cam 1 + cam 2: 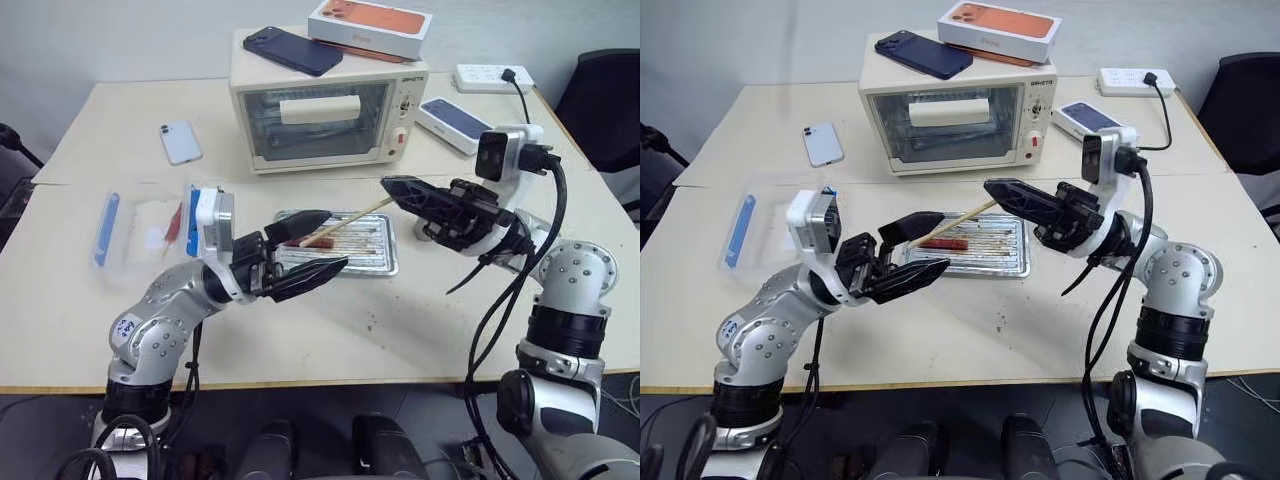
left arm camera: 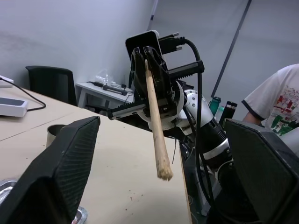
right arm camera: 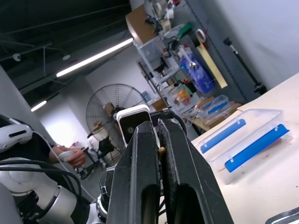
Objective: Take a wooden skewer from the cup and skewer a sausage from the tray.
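- Here, the right pincer (image 1: 392, 186) is clamped tight on one end of the wooden skewer (image 1: 352, 220), its two black fingers pressed together around the stick.
- The skewer slants from that grip down toward the robot's left, held in the air over the tray (image 1: 385, 262).
- Its free end reaches in between the two fingers of the left pincer (image 1: 326, 243), which stand well apart, one above the stick and one below; from the left wrist view the stick (image 2: 155, 119) hangs in the gap and touches neither finger.
- The sausage (image 1: 318, 241) lies in the tray at its left end, reddish against the ribbed steel, just beyond the left pincer's fingers.
- The tray sits flat on the worktop (image 1: 400, 330), in front of the toaster oven (image 1: 325, 110).
- The cup (image 2: 54, 134) stands on the worktop, right of the tray; it shows best from the left wrist, grey and upright, and I cannot tell what is inside.
- A clear plastic container (image 1: 140, 232) with a blue flat stick (image 1: 106, 229) rests at the robot's left, well apart from the tray.
- A white phone (image 1: 180, 142) lies farther back on the worktop, and a dark phone (image 1: 292, 50) and a boxed one (image 1: 368, 27) lie on top of the oven.
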